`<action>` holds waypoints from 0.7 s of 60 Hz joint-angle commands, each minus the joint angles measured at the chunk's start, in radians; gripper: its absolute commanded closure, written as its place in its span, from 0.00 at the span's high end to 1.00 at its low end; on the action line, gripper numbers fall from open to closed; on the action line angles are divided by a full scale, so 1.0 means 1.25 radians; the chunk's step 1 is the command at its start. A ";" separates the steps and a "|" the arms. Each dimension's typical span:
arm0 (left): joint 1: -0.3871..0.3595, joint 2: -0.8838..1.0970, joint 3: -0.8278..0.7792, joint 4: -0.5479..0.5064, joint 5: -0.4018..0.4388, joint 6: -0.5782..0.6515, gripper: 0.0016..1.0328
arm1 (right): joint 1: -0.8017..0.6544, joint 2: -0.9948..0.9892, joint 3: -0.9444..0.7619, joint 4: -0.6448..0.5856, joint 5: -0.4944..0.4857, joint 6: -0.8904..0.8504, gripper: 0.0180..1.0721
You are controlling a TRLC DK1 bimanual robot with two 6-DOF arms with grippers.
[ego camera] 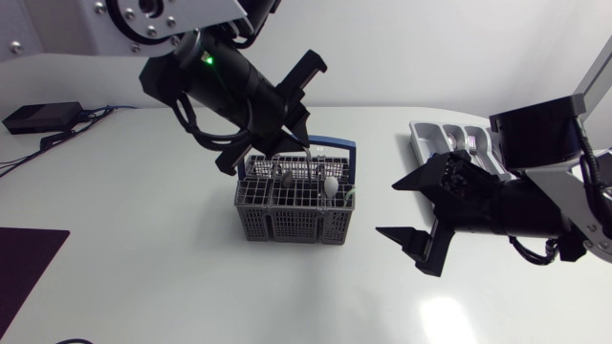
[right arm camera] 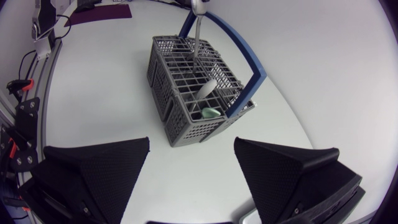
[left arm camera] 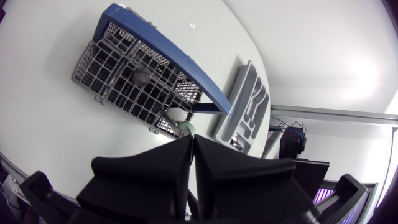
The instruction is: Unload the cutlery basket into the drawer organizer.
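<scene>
Matte black and spread wide with nothing between its fingers, the right tool [ego camera: 387, 207] is seen nearest, low over the white tabletop [ego camera: 143, 239] and just beside the basket.

A little further off, the grey wire cutlery basket [ego camera: 287, 225] is found upright near the middle, with its blue handle [right arm camera: 245, 51] arched over it. A white spoon [right arm camera: 205, 90], a pale-green piece [right arm camera: 210, 112] and a dark spoon [ego camera: 284, 178] are left standing in its compartments.

Directly above the basket, the left tool [left arm camera: 191, 140] is held with its fingers brought almost together. A metal utensil [right arm camera: 197, 43] rises upright from a compartment towards those fingers and is judged to be pinched by its upper end, although the contact itself is hidden.

Farthest off, the grey drawer organizer [ego camera: 421, 139] lies well apart from the basket, behind the right arm, with some cutlery already shown in its slots.

The step in hand is judged to be the lifting out of the utensil. It is best drawn straight up, so that it is not caught on the wire grid or the blue handle, and the basket is not dragged along. Only once the rim is cleared should it be carried across to the organizer, where the right arm must be avoided.
</scene>
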 commanded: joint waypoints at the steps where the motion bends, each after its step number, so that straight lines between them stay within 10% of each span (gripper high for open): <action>1: 0.008 -0.027 -0.023 0.002 0.014 -0.019 0.05 | 0.013 0.006 0.034 -0.011 0.005 0.043 0.92; 42: 0.018 -0.006 -0.027 0.030 0.201 -0.061 0.05 | 0.174 0.124 0.105 0.159 0.089 0.238 0.81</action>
